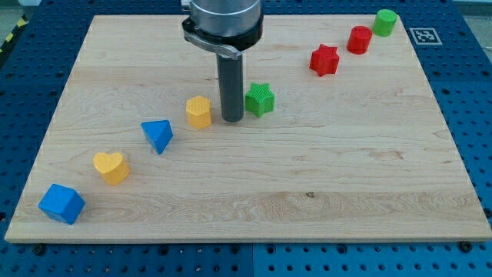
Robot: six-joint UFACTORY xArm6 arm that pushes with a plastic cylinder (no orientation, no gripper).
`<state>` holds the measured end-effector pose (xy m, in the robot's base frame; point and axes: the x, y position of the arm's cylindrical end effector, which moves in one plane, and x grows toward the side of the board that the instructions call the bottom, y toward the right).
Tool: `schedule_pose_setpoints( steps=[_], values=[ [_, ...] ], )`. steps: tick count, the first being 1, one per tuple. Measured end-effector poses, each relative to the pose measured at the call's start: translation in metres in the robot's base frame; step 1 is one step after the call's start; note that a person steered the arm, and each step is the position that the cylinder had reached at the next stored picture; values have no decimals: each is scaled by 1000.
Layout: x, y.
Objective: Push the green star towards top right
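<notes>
Stuff on the wooden counter [346,177]: blue cube [61,203], yellow heart [112,167], blue triangle [157,135] and a yellow block [199,111] run diagonally. Top right: red star [324,60], red cylinder [359,39], green cylinder [385,22].

My tip [232,120] beside green star [260,99].

My tip [232,120] ends a dark rod with a smooth, faintly glossy finish, hanging from a grey metal-looking collar [221,23] at the top of the frame. The board [346,169] is pale wood, its grain plain and its surface matt. The green star [260,98] at centre looks like matt plastic with fine ridges on its sides. The blue perforated surface [470,92] around the board looks matt too.
</notes>
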<state>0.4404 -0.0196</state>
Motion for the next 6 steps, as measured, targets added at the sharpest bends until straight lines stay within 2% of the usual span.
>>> schedule_pose_setpoints(
  steps=[5,6],
  values=[
    [-21,45],
    [-24,39]
  ],
)
